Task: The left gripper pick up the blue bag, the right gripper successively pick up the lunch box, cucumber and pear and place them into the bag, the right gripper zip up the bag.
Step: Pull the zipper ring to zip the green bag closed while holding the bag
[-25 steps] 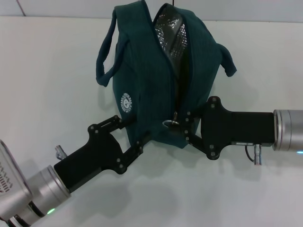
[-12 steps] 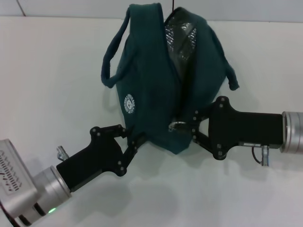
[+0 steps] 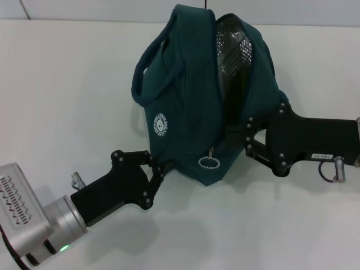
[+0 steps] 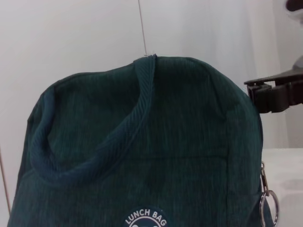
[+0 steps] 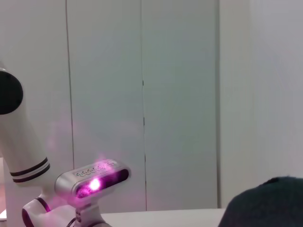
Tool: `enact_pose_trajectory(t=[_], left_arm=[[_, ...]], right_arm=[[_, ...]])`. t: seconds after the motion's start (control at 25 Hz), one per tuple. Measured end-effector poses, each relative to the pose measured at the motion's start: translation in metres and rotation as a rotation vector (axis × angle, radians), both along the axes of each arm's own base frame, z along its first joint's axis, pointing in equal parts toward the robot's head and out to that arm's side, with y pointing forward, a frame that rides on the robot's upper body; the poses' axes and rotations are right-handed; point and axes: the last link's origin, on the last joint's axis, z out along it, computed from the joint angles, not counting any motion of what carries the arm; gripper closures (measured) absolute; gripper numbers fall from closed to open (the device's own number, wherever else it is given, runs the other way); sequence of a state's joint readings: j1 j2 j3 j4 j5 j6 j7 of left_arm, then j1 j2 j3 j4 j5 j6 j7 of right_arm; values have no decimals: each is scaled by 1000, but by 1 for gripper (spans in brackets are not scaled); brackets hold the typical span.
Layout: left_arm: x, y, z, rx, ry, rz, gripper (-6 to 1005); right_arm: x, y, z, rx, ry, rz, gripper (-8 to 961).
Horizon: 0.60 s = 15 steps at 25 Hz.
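Between left gripper (image 3: pixel 159 169) and right gripper (image 3: pixel 246 136), blue bag (image 3: pixel 194 112).

I see the bag (image 3: pixel 191 107) between my two grippers on the table (image 3: pixel 67 84): left gripper (image 3: pixel 160 169) at its near left corner, right gripper (image 3: pixel 242 132) against its right side. The zipper ring (image 3: pixel 208 162) hangs between them, nearer the right.

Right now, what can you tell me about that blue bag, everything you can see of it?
The blue bag is dark teal ribbed fabric with two padded loop handles, a round white logo reading LUNCH BAG, and a metal ring pull hanging at its near end. Its zipper gapes, showing silver foil lining. The left gripper meets its lower corner; the right gripper touches its side.
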<state>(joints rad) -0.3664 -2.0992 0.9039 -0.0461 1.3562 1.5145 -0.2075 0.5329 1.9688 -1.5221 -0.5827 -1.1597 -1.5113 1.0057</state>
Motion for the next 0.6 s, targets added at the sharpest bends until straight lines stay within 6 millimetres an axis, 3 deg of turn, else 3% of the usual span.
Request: enact_pose_trajectory(t=[0.32,0.6], left_arm=[[1,0,0,1,0,-2,944],[4,2,-1,-10,0,-25,944]], right_arm=[[3,0,2,40,-7,17,795],[18,-13,3,-98,-137,34,784]])
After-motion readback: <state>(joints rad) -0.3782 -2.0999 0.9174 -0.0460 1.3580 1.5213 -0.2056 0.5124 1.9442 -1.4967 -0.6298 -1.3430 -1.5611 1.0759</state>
